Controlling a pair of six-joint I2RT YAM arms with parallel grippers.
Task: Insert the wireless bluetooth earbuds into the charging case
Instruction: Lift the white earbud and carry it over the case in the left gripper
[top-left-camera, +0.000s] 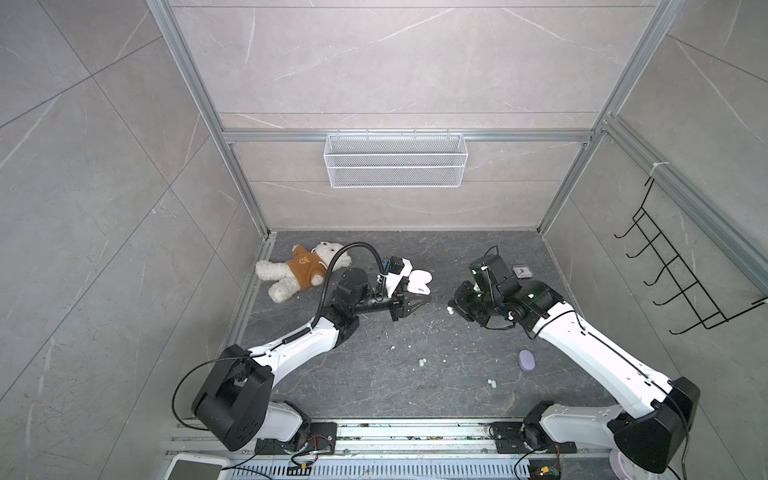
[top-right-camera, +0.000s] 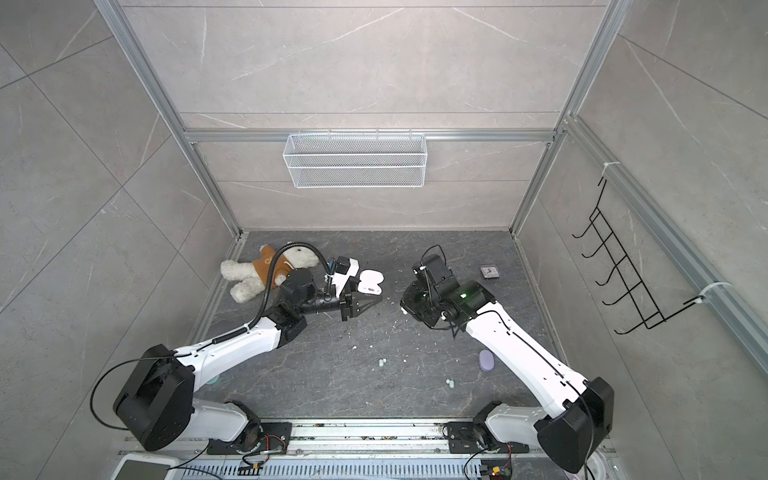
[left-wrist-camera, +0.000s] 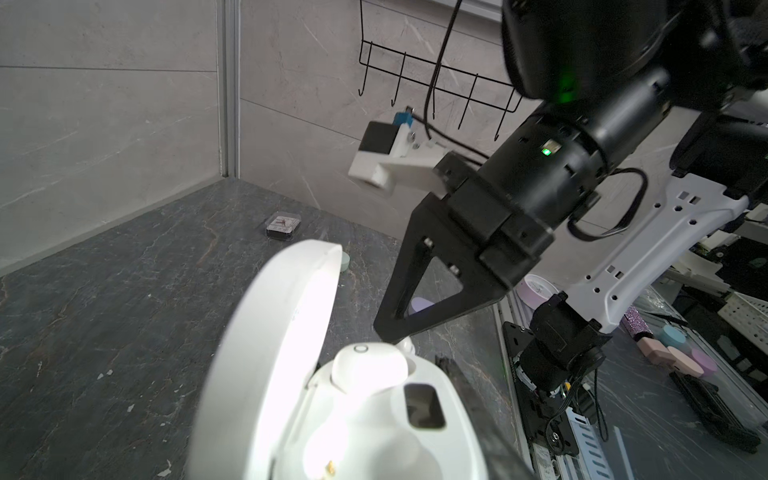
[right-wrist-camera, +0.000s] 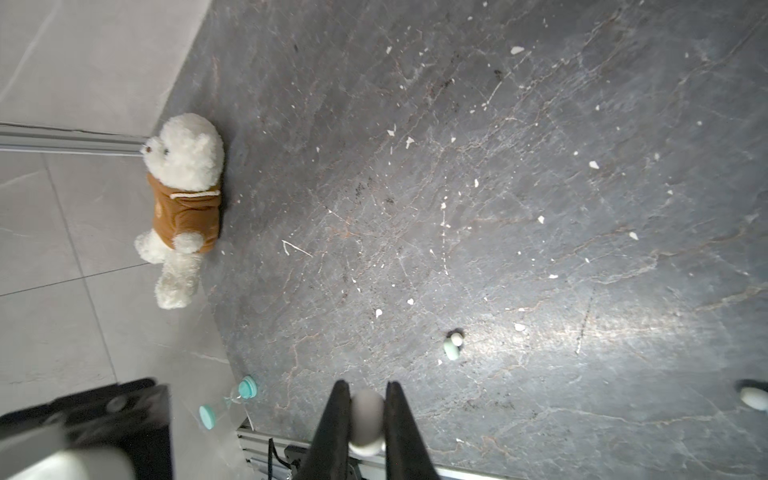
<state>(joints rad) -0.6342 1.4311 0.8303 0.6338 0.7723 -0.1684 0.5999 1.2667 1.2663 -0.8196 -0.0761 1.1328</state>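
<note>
A teddy bear (top-left-camera: 299, 270) lies at ten o'clock on the tabletop (top-left-camera: 374, 395). Near the centre, the left gripper (top-left-camera: 424, 297) is clamped narrow on the open white charging case (top-left-camera: 419, 281), and one seated earbud (left-wrist-camera: 368, 365) sits inside it. At the case's three o'clock, the right gripper (right-wrist-camera: 366, 387) pinches a white earbud (right-wrist-camera: 366, 419). The left wrist view shows the right gripper just beyond the case. Toward six o'clock lie a pair of mint earbuds (top-left-camera: 422, 363) and another pale pair (top-left-camera: 491, 381). A lilac oval object (top-left-camera: 527, 359) rests at four o'clock.
</note>
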